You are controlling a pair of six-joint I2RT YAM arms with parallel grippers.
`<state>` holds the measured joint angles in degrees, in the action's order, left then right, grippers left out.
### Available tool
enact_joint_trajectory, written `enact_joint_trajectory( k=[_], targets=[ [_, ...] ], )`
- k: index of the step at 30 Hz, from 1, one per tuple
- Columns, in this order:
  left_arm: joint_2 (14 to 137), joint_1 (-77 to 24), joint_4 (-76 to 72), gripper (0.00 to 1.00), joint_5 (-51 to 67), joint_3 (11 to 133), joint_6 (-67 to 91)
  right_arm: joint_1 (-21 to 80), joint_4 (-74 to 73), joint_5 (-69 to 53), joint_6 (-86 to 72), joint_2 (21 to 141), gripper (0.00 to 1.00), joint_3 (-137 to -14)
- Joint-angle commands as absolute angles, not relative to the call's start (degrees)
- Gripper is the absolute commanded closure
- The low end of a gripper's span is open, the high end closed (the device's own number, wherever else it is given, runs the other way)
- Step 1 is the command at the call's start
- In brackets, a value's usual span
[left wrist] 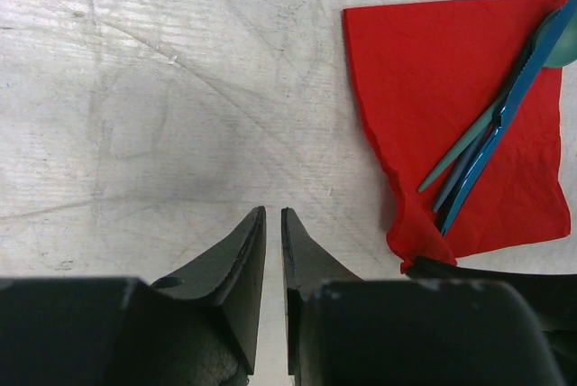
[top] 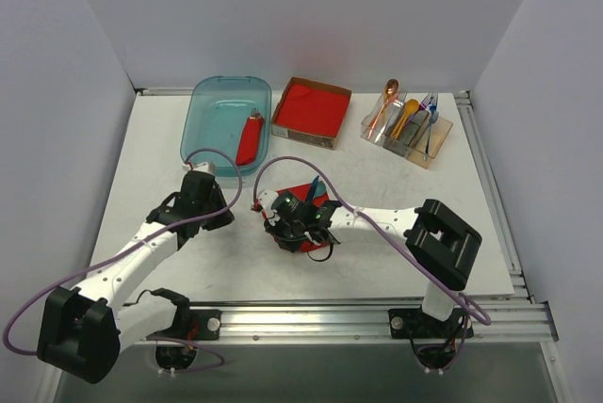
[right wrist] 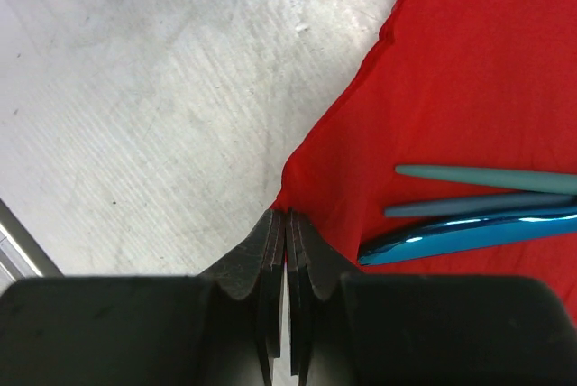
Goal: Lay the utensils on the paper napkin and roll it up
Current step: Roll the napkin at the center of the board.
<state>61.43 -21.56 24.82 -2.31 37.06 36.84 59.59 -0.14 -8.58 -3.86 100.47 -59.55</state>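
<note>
- The paper napkin (left wrist: 424,88) lies flat on the table (left wrist: 180,88), mid-table just ahead of the right arm, with its near corner puckered up.
- The utensils are already on it: the teal spoon (left wrist: 563,43), the blue utensil (left wrist: 505,115) and a duller blue handle between them, lying in a diagonal bundle with handles toward the near corner.
- We judge placing as done and the roll-up as just starting.
- The right gripper (right wrist: 285,216) has its jaws pressed together on that near corner. The red edge runs straight into the tips, so it looks pinched.
- The left gripper (left wrist: 273,215) is over bare table just beside the napkin's left edge. Its jaws are nearly together with a thin gap, and they hold nothing.
- Next move, as we see it: lift the corner over the handles and tuck it. The sheet is thin, so we go slowly to avoid tearing it or dragging the cutlery off.
- The left gripper could pin the bundle or the far side while we roll.
</note>
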Motion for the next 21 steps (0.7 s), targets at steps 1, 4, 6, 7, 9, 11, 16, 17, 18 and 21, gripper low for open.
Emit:
enact_joint_trajectory(
  k=[1, 4, 6, 7, 9, 11, 16, 17, 18, 21],
  targets=[
    [61.61, -22.15, 22.15, 0.79, -2.81, 37.88, 36.56, 59.24, -1.84, -12.74, -2.20, 97.82, 0.96, -60.38],
    [61.79, -22.50, 21.89, 0.79, -2.81, 37.88, 36.56, 59.24, -2.90, -13.53, -1.76, 98.35, 0.96, -60.82],
    [62.14, -23.02, 21.27, 0.79, -2.72, 37.62, 36.65, 59.24, -3.16, -13.80, -1.58, 98.52, 0.95, -60.91],
    [62.40, -23.11, 21.01, 0.79, -2.64, 37.70, 36.65, 59.15, -3.16, -13.71, -1.58, 98.53, 0.95, -61.00],
    [63.54, -23.99, 19.87, 0.79, -2.64, 37.44, 37.09, 59.15, -3.16, -13.27, -1.58, 98.44, 0.95, -61.00],
    [64.59, -24.78, 18.64, 0.79, -2.72, 37.35, 37.88, 59.06, -3.08, -13.01, -1.67, 98.26, 0.95, -61.08],
    [67.41, -27.77, 15.56, 0.79, -3.78, 37.70, 39.28, 58.54, -3.34, -13.62, -1.58, 98.09, 0.95, -61.52],
    [68.02, -28.12, 14.43, 0.79, -3.78, 37.79, 39.46, 58.54, -3.34, -13.62, -1.58, 98.09, 0.95, -61.70],
    [68.46, -28.39, 13.81, 0.79, -3.78, 37.88, 39.55, 58.45, -3.51, -13.71, -1.58, 98.17, 0.95, -61.79],
    [70.13, -29.35, 11.43, 0.79, -3.78, 38.32, 40.08, 58.18, -3.69, -13.71, -1.32, 98.26, 0.95, -62.14]
  ],
)
